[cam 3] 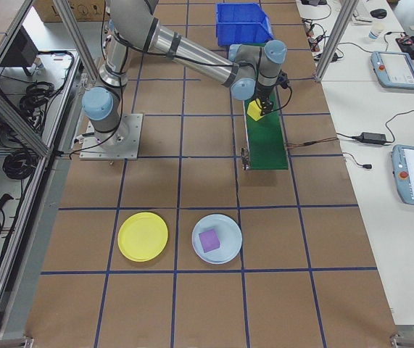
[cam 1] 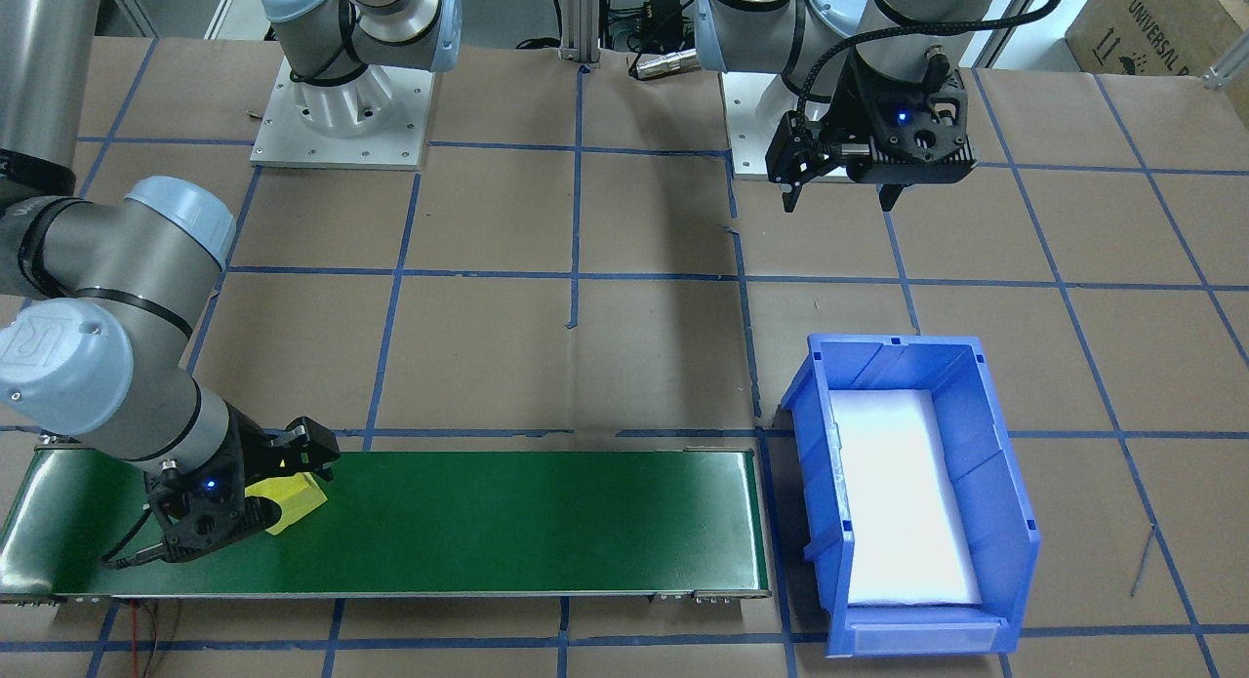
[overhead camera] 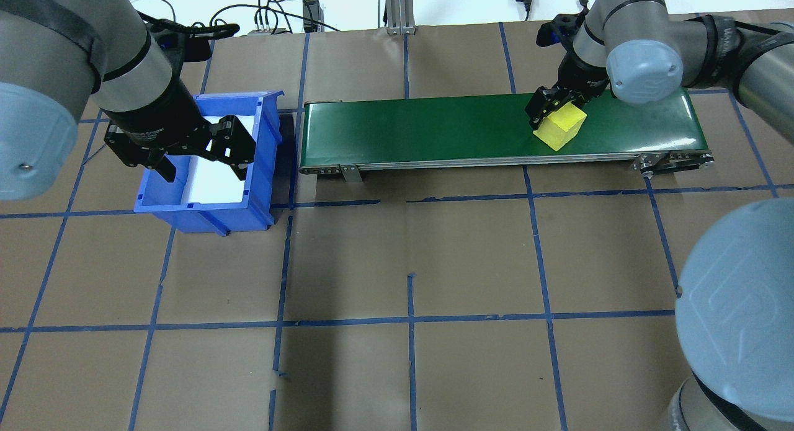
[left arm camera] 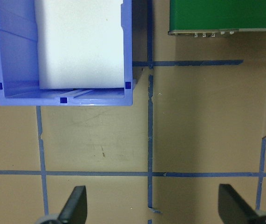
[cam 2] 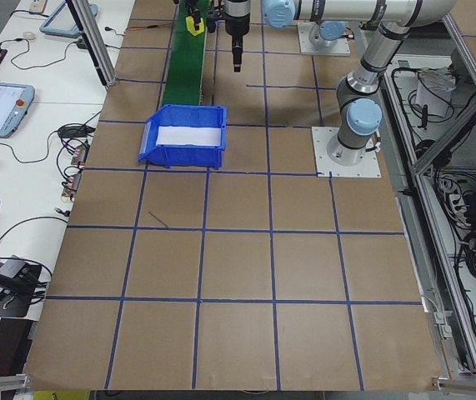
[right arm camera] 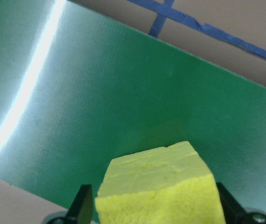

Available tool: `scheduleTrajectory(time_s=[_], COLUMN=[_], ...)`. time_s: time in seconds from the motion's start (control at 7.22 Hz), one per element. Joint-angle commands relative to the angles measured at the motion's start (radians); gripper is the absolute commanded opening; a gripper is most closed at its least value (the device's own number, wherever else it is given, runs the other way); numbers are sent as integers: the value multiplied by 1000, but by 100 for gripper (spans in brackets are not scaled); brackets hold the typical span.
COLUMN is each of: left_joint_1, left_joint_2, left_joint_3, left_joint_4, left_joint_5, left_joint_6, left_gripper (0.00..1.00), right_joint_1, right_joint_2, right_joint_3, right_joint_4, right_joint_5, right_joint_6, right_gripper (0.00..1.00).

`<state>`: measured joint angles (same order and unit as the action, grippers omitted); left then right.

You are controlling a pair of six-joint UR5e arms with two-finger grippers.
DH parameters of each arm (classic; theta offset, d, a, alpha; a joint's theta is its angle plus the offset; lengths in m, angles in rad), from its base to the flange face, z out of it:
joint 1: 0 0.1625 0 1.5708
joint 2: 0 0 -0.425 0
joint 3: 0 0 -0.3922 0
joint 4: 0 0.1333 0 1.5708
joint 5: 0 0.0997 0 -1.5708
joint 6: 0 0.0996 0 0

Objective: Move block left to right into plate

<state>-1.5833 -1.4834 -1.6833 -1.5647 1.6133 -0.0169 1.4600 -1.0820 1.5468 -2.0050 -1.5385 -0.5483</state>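
A yellow foam block [overhead camera: 563,127] is held tilted over the green conveyor belt [overhead camera: 434,130]. My right gripper [overhead camera: 548,113] is shut on it, and the right wrist view shows the block [right arm camera: 163,184] held between both fingers [right arm camera: 83,204]. In the front view the same block [cam 1: 295,497] pokes out under the right gripper [cam 1: 278,478]. The yellow plate [cam 3: 143,236] lies on the table well past the belt's end, seen only in the right side view. My left gripper [overhead camera: 201,163] hangs open and empty over the table beside the blue bin [overhead camera: 205,204].
A pale blue plate [cam 3: 217,238] carrying a purple block [cam 3: 209,240] lies beside the yellow plate. The blue bin [cam 1: 986,463] holds a white foam pad and stands off the belt's other end. Blue tape lines grid the brown table.
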Motion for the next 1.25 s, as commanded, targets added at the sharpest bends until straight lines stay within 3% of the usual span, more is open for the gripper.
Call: scheduleTrajectory(time_s=[0.0,0.14,0.42,0.55,0.83,1.11], left_joint_1=[0,-1,-1,0,0,-1], left_joint_2=[0,0,0,0,0,0], left_joint_3=[0,-1,-1,-1,-1,-3], left_joint_4=[0,0,-2,0,0,-2], left_joint_5=[0,0,0,0,0,0], left_joint_6=[0,0,-2,0,-2,0], left_gripper=[100,100,100,100,100,100], right_joint_1=[-1,-9,-120,-254,-456,-759], right_joint_2=[2,2,-12,-19,-30,-103], right_joint_3=[3,-5,-46,-40,-4,79], right_joint_4=[2,3,8,6,0,12], right_joint_5=[-86,-84,-72,-52,-73,-66], right_joint_6=[-16,-10,-5,-16,-27,-208], right_gripper=[49,39,39,39,39,36])
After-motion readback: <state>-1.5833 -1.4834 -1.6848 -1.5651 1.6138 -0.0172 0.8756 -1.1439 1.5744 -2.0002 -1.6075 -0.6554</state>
